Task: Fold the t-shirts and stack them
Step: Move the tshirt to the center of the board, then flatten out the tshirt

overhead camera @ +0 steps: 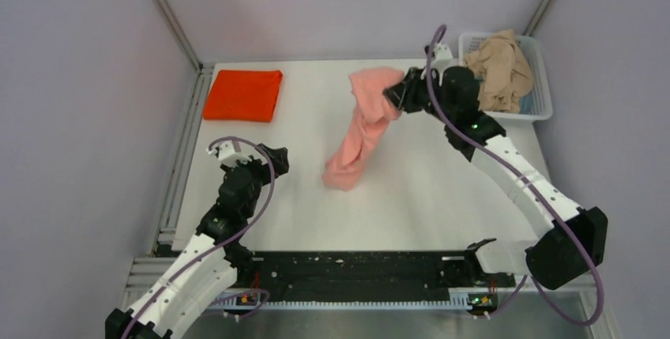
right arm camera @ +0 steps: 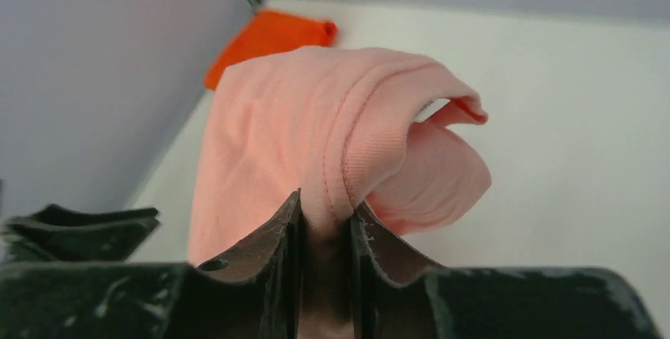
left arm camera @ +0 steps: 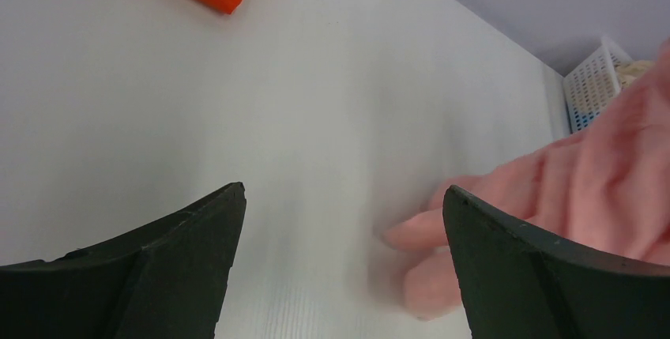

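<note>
The left tool (overhead camera: 276, 161) hovers spread wide and empty over the white counter (overhead camera: 316, 205). Right of it and farther off, the salmon-pink cloth t-shirt (overhead camera: 359, 137) hangs in a long twist with its low end on the counter. Its axis slants up to the right tool (right arm camera: 325, 212), which pinches its hem. The left arm is nearer that low end. There are other tees: beyond, a folded orange-red t-shirt (overhead camera: 243, 95) lies far left, and a crumpled beige-tan t-shirt (overhead camera: 498, 70) fills the one white lattice basket (overhead camera: 525, 115).

Lighting bright, even, diffuse; shadows faint. Left wrist view blurs the pink shirt (left arm camera: 589, 185); top view sharp.
</note>
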